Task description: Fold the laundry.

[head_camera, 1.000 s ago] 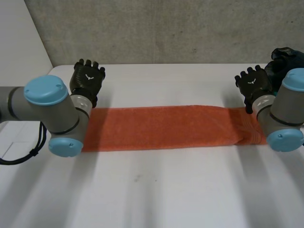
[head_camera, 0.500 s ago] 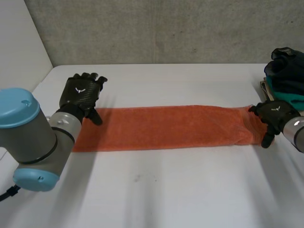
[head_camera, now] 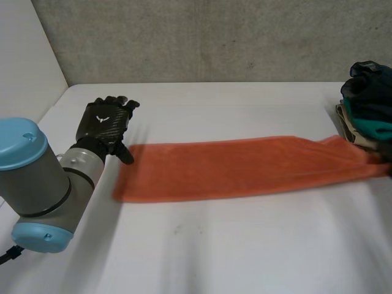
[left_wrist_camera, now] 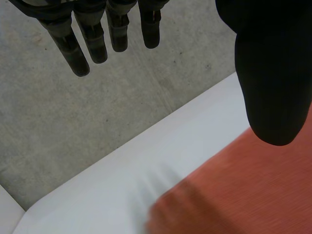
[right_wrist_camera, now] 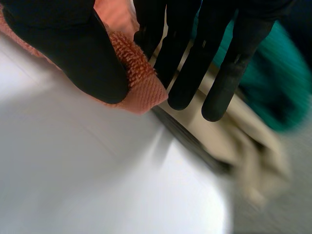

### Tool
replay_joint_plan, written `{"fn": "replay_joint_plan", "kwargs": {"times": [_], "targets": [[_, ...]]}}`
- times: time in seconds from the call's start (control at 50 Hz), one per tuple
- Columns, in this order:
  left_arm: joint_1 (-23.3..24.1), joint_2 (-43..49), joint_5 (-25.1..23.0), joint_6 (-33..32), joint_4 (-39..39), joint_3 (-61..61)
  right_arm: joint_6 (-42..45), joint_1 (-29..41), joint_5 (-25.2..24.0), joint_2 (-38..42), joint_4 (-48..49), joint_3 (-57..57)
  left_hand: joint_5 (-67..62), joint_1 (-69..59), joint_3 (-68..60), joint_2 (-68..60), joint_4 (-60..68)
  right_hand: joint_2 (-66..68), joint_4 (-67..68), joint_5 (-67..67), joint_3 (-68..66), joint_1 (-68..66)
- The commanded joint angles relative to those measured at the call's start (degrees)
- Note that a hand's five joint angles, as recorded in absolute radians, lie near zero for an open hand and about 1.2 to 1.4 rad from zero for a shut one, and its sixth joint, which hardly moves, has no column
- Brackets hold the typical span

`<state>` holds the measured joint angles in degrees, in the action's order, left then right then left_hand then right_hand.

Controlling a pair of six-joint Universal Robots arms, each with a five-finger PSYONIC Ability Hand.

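Orange terry towel (head_camera: 245, 168): folded into one long, narrow strip, it lies across the white table (head_camera: 214, 245) from just beside my left hand to the foot of the clothes pile on my right.
Left hand (head_camera: 105, 122): spread and holding nothing. It sits off the cloth, just behind the far corner of the towel's left end.
Left wrist view: my fingers (left_wrist_camera: 78, 53) hang straight and apart in front of the grey concrete wall (left_wrist_camera: 73, 122). My thumb is over the towel's end (left_wrist_camera: 243, 195), and I cannot tell whether it touches the cloth.
Left arm (head_camera: 37, 177): its grey joint and light-blue caps are low at the near left of the table.
Right hand (right_wrist_camera: 58, 44): pinching the towel's right end. My thumb is on one side and my straight fingers (right_wrist_camera: 195, 63) on the other, and a looped terry corner (right_wrist_camera: 141, 83) sticks out between them, just above the table (right_wrist_camera: 73, 170).
Pile of dark, teal and beige clothes (head_camera: 367, 104): stacked at the table's far right, dark on top, teal under it and beige lowest. At my right fingertips the teal cloth (right_wrist_camera: 273, 83) and the beige cloth (right_wrist_camera: 243, 141) are just beside the pinched corner.
Wall: it rises straight behind the table's far edge.
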<state>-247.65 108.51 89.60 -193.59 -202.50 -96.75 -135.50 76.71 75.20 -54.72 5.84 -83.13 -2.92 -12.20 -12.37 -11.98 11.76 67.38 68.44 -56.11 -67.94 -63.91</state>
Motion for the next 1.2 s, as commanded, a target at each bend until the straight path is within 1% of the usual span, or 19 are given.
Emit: {"fn": "replay_joint_plan", "kwargs": {"times": [0.02, 0.08, 0.14, 0.24, 0.32, 0.34, 0.4, 0.48, 0.6, 0.62, 0.64, 0.72, 0.78, 0.84, 0.92, 1.02, 1.08, 1.18, 1.2], "targets": [[-0.4, -2.1, 0.0, 0.1, 0.0, -1.7, 13.7, -8.9, 1.3, -1.9, 0.0, 0.9, 2.9, 2.2, 2.4, 2.0, -1.8, 12.6, 11.6, -13.9, -12.1, -16.1], [-0.5, -2.9, 0.0, 0.1, 0.0, -2.6, 15.3, -8.5, 1.7, -2.6, 0.1, 0.6, 2.9, 2.2, 2.4, 2.0, -1.8, 12.6, 11.6, -13.9, -12.1, -16.1], [-0.5, -3.9, 0.0, 0.1, 0.0, -3.2, 12.6, -3.4, 1.4, -5.9, 0.3, 0.8, 2.9, 2.2, 2.4, 2.0, -1.8, 12.6, 11.6, -13.9, -12.1, -16.1], [-0.8, -5.9, 0.2, 0.1, 0.0, -3.3, 3.5, 10.7, -0.7, -11.8, 4.5, 0.1, 2.9, 2.2, 2.4, 2.0, -1.8, 12.6, 11.6, -13.9, -12.1, -16.1], [-1.2, -7.5, 0.3, 0.1, 0.0, -3.3, 2.1, 22.8, -4.2, -13.3, 8.7, -0.4, 2.9, 2.2, 2.4, 2.0, -1.8, 12.6, 11.6, -13.9, -12.1, -16.1], [-1.2, -7.7, 0.4, 0.1, 0.0, -3.3, 2.1, 28.3, -6.0, -12.9, 10.7, -0.4, 2.9, 2.2, 2.4, 2.0, -1.8, 12.6, 11.6, -13.9, -12.1, -16.1], [-1.1, -8.3, 0.4, 0.1, 0.0, -3.3, 2.2, 35.1, -8.5, -11.9, 13.4, -0.3, 2.9, 2.2, 2.4, 2.0, -1.8, 12.6, 11.6, -13.9, -12.1, -16.1], [-0.6, -8.6, 0.4, 0.1, 0.0, -3.2, 2.5, 46.3, -11.6, -4.4, 18.1, 0.9, 2.9, 2.2, 2.4, 2.0, -1.8, 12.6, 11.6, -13.9, -12.1, -16.1], [0.2, -7.8, 0.3, 0.1, 0.0, -2.5, 4.5, 53.5, -11.2, 5.2, 20.1, 2.7, 2.9, 2.2, 2.4, 2.0, -1.8, 12.2, 11.1, -13.4, -11.6, -15.7], [0.2, -7.6, 0.3, 0.1, 0.0, -2.4, 4.9, 54.0, -11.0, 6.2, 19.9, 2.9, 2.9, 2.2, 2.4, 2.0, -1.8, 0.5, -0.5, -1.8, 0.0, -4.0], [0.2, -7.6, 0.3, 0.1, 0.0, -2.3, 5.5, 54.9, -10.4, 7.2, 19.9, 2.8, 2.9, 2.2, 2.4, 2.0, -1.8, -27.2, -28.3, 26.0, 27.8, 23.8], [1.1, -6.6, 0.3, 0.0, 0.0, -1.8, 4.3, 54.2, -6.1, 5.2, 19.7, 0.6, 2.9, 2.2, 2.4, 2.0, -1.8, -57.4, -58.4, 56.1, 57.9, 53.9], [2.1, -5.6, 0.2, 0.0, 0.0, -1.3, 0.7, 53.0, -2.1, 1.2, 18.6, -1.1, 2.9, 2.2, 2.4, 2.0, -1.8, -57.4, -58.4, 56.1, 57.9, 53.9], [2.7, -5.2, 0.2, 0.0, -0.1, -0.5, -6.5, 46.0, 1.4, -6.2, 14.0, -4.0, 2.9, 2.2, 2.4, 2.0, -1.8, -57.4, -58.4, 56.1, 57.9, 53.9], [4.2, -3.7, 0.2, -0.3, 0.0, 0.9, -12.9, 37.1, -0.1, -10.7, 5.3, -7.6, 2.9, 2.2, 2.4, 2.0, -1.8, -57.4, -58.4, 56.1, 57.9, 53.9], [6.4, -2.2, 0.2, -0.2, -0.1, 1.7, -11.9, 32.1, -1.6, -10.2, 1.6, -11.3, 2.9, 2.2, 2.4, 2.0, -1.8, -57.4, -58.4, 56.1, 57.9, 53.9], [6.9, -1.8, 0.2, -0.2, 0.0, 1.6, -7.3, 29.4, -1.4, -8.2, 1.2, -13.0, 2.9, 2.2, 2.4, 2.0, -1.8, -47.1, -48.1, 45.8, 47.6, 43.6], [7.1, -1.5, 0.3, -0.2, 0.0, 1.2, 2.7, 28.4, 1.6, -5.5, 1.4, -11.4, 2.9, 2.2, 2.4, 2.0, -1.8, 12.5, 11.5, -13.8, -11.9, -16.0], [7.1, -1.6, 0.4, -0.2, 0.0, 1.2, 2.8, 28.6, 2.6, -5.5, 2.2, -10.7, 2.9, 2.2, 2.4, 2.0, -1.8, 12.6, 11.6, -13.9, -12.1, -16.1]]}}
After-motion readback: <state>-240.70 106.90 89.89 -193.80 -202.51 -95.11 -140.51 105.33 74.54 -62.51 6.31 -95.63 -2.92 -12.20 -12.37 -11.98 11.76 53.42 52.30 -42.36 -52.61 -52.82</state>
